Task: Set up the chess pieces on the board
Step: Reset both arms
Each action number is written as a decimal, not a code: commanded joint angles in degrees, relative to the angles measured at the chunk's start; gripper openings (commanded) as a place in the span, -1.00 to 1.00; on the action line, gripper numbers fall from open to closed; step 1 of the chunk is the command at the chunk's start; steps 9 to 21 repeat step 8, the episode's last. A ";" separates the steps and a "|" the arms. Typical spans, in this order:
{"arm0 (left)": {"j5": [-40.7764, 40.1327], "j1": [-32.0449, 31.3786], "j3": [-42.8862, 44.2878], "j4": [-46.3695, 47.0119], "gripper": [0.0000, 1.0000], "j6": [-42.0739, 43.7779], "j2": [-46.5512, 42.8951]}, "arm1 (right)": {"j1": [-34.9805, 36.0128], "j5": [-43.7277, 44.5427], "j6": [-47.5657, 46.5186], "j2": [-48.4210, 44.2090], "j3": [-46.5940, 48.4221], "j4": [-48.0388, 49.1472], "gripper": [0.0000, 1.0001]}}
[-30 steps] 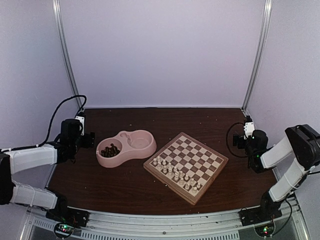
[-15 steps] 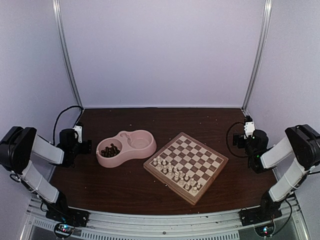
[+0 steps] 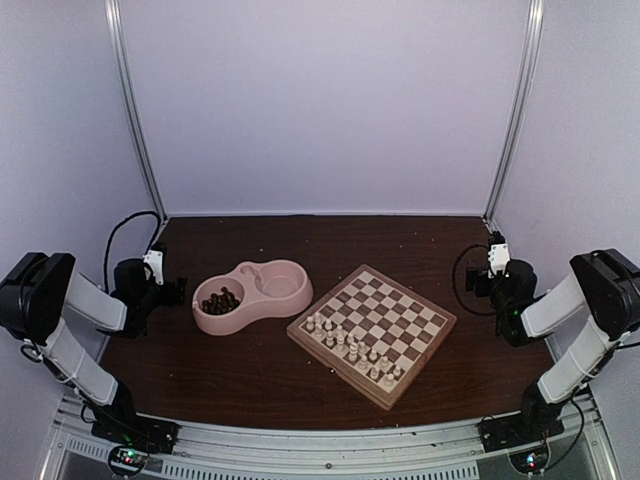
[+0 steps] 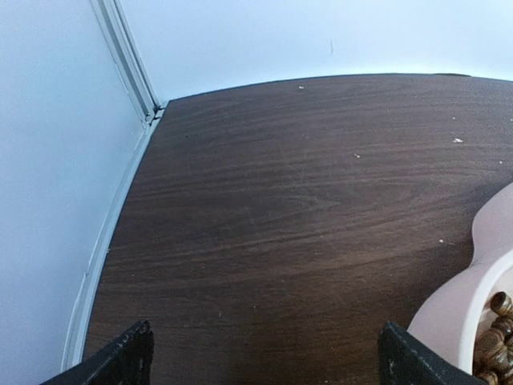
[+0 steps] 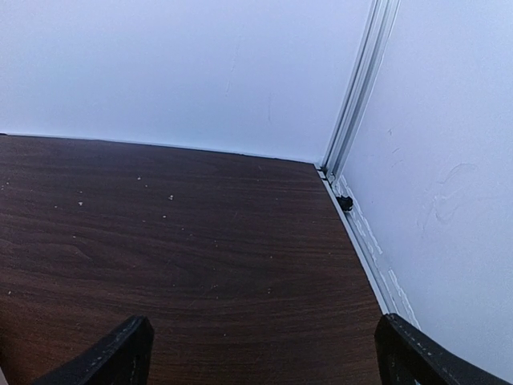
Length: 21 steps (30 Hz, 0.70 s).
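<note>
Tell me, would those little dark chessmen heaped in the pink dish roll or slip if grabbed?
Probably light: the dark chessmen are tiny beside the pink dish. They lie heaped together, so lifting one would likely shift its neighbours. Their rounded turned shapes may roll or slip.

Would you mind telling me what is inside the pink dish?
The dish holds a heap of dark pieces in its left bowl; the right bowl looks empty. Pieces under the heap are covered, so their number is unclear.

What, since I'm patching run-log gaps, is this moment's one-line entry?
left gripper open, empty | right gripper open, empty | cream pieces on board | dark pieces in pink dish
</note>
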 commanded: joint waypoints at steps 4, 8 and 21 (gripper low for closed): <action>1.38 0.22 0.02 3.48 0.95 0.65 0.46 | -0.37 -0.54 0.00 -0.39 -0.42 1.53 1.00; 1.26 0.22 -0.17 3.59 0.95 0.65 0.30 | -0.37 -0.58 0.01 -0.41 -0.38 1.42 1.00; 1.26 0.22 -0.17 3.59 0.95 0.65 0.30 | -0.37 -0.58 0.01 -0.41 -0.38 1.42 1.00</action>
